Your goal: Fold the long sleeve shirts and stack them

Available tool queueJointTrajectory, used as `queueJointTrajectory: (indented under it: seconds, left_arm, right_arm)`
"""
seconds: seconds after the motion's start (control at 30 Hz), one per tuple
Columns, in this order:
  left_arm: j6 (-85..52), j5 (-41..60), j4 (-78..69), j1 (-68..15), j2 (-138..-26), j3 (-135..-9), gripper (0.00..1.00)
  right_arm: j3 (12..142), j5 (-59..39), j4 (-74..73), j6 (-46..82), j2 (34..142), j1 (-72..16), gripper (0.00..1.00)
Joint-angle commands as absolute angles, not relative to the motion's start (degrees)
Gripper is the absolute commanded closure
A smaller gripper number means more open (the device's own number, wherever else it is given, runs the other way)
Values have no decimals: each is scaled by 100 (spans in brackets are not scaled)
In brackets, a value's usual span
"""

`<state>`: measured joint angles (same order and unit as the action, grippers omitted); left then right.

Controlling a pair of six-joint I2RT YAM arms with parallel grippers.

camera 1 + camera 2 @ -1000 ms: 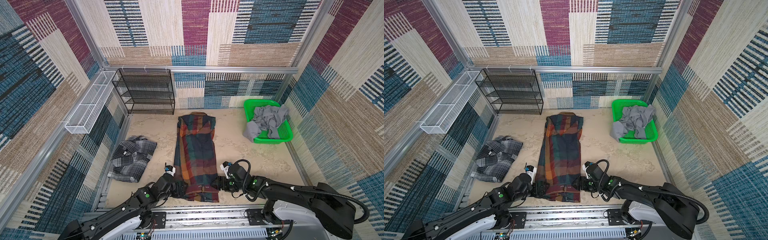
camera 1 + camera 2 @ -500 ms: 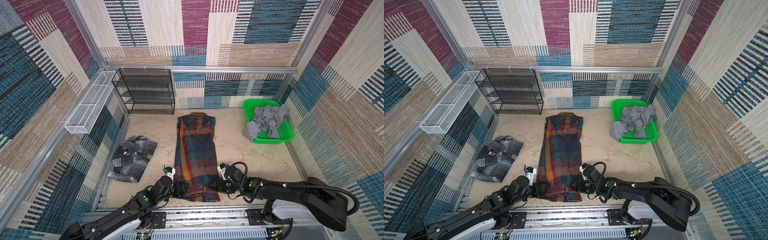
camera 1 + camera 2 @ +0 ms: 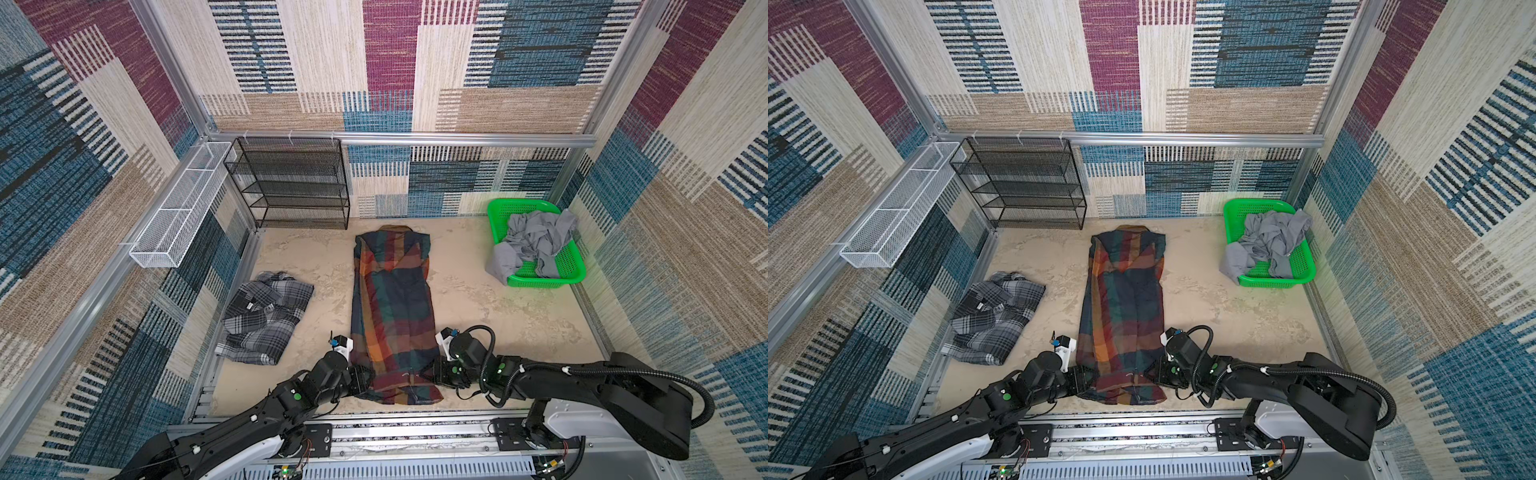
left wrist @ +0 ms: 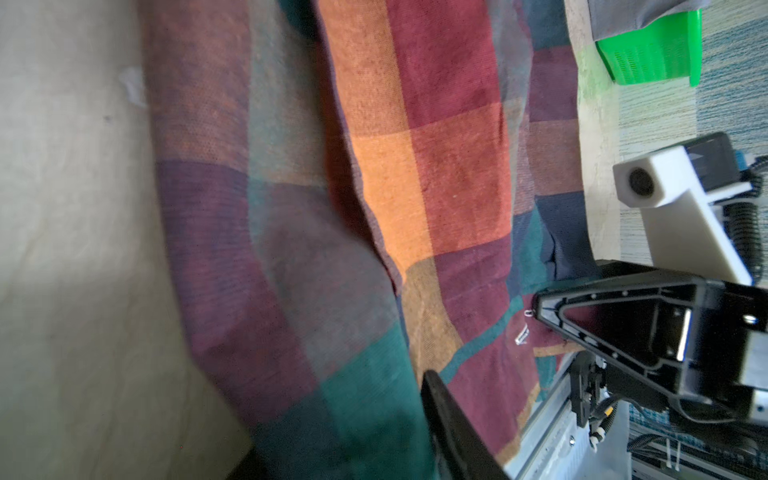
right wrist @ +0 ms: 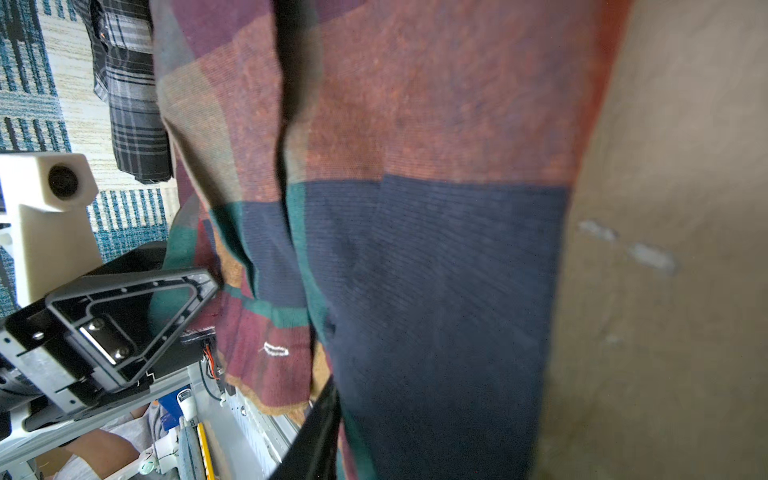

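The large long sleeve shirt (image 3: 390, 316) (image 3: 1121, 307) in navy, orange, red and green checks lies as a long narrow strip down the middle of the sandy floor, collar at the far end. At its near hem, my left gripper (image 3: 368, 380) (image 3: 1090, 380) (image 4: 353, 428) is closing around the left edge. My right gripper (image 3: 428, 372) (image 3: 1152, 372) (image 5: 415, 424) is closing around the right edge. Each wrist view shows one black finger (image 4: 449, 428) (image 5: 316, 436) over the cloth, the other hidden beneath it. The grey-black-white shirt (image 3: 266, 320) (image 3: 994, 316) lies crumpled at the left.
A green basket (image 3: 498, 208) holding grey garments stands at the back right. A black wire rack (image 3: 291, 183) stands against the back wall. A white wire basket (image 3: 178, 208) hangs on the left wall. A metal rail (image 3: 415, 432) borders the floor's near edge.
Both grippers have stayed almost in place at the big shirt's near corners, and their jaws have narrowed around the cloth. The shirt itself lies as before.
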<state>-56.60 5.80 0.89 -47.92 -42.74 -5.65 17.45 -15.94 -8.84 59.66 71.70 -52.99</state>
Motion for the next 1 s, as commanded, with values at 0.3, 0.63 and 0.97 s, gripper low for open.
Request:
queueJointTrajectory:
  seconds: [0.3,0.63,0.97]
  left_arm:
    - [-6064,855,384,-4811,-4117,-450,82]
    - [-6067,909,378,-4825,-4092,-648,82]
    - [-6162,621,1031,-4834,-3209,-547,33]
  right_arm:
    - [1678,-1562,-897,5889,6951,-5308,81]
    - [1714,-1646,-961,5819,6961,-5322,90]
    - [1694,-1644,-1012,5810,6978,-5326,94]
